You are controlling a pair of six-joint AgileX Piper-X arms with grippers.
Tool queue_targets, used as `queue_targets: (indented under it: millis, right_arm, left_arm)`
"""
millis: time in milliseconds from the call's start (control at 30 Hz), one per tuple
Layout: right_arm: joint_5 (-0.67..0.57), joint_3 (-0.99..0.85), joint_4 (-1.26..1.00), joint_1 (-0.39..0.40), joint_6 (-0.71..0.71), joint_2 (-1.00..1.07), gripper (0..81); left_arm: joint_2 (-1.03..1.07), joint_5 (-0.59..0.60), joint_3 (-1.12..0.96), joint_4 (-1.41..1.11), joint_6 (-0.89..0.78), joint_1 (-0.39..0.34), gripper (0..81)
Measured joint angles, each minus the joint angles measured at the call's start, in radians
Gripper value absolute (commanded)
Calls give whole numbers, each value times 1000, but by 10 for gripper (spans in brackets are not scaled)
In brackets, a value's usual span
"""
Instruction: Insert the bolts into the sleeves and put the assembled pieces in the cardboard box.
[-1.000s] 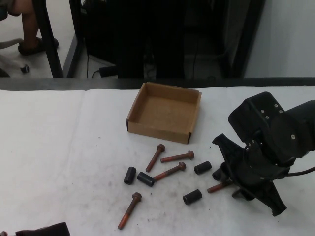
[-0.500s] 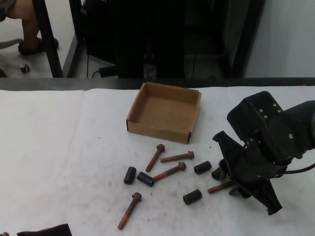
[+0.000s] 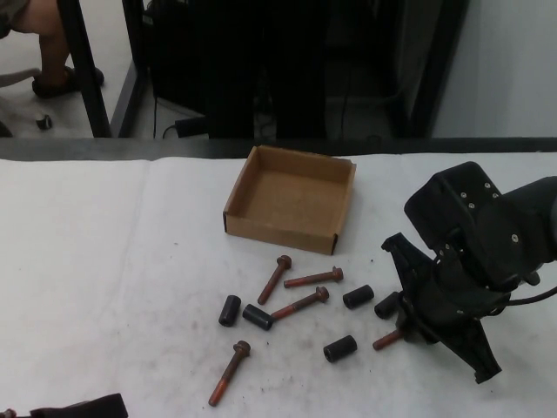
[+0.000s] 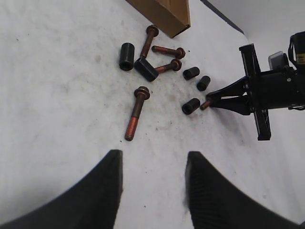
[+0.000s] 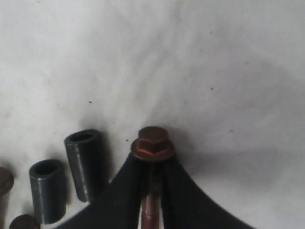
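White sheeting covers the bench [image 3: 104, 261]. At the near left the left gripper [image 4: 152, 191] stands with its fingers spread wide and nothing between them; its body is cut off by the frame. Ahead of it lies a lone bolt [image 3: 229, 373]. Next comes a first sleeve [image 3: 230, 310], just beside a second sleeve [image 3: 258, 317] that meets the tip of a slanted bolt [image 3: 300, 304]; whether the shank has entered cannot be determined. The cardboard box [image 3: 291, 198] sits behind the group. Farther right lies a near sleeve [image 3: 340, 349]. The right gripper [image 5: 151, 164] is clamped on a held bolt [image 5: 152, 144] just under its head, with the shank largely hidden by the fingers.
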Motion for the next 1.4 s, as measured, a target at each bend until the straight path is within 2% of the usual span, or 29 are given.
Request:
queue_targets:
  millis: [267, 467, 500, 633, 733, 1033, 1233, 1400]
  right_arm:
    - [-19, -7, 0, -10, -69, 1, 0]
    - [-27, -12, 2, -12, -330, -63, 0]
    - [-27, -12, 2, -12, -339, -63, 0]
    - [-41, -15, 17, -12, -522, -184, 0]
    - [-64, -17, 59, -12, -652, -304, 0]
    - [-108, -17, 200, -12, -860, -539, 0]
    - [-133, -17, 240, -12, -924, -616, 0]
    - [-187, -17, 247, -12, -935, -645, 0]
  left_arm:
    - [0, -2, 0, -5, 39, 0, 405]
    - [4, -23, -51, 35, 78, -5, 393]
    - [7, -23, -65, 48, 98, -4, 393]
    - [63, -23, -134, 97, 169, -7, 393]
    - [149, -23, -192, 118, 186, -9, 393]
    - [572, -23, -430, 129, 278, -8, 393]
    - [770, -35, -546, 129, 360, -26, 393]
    - [917, -89, -626, 172, 371, -86, 393]
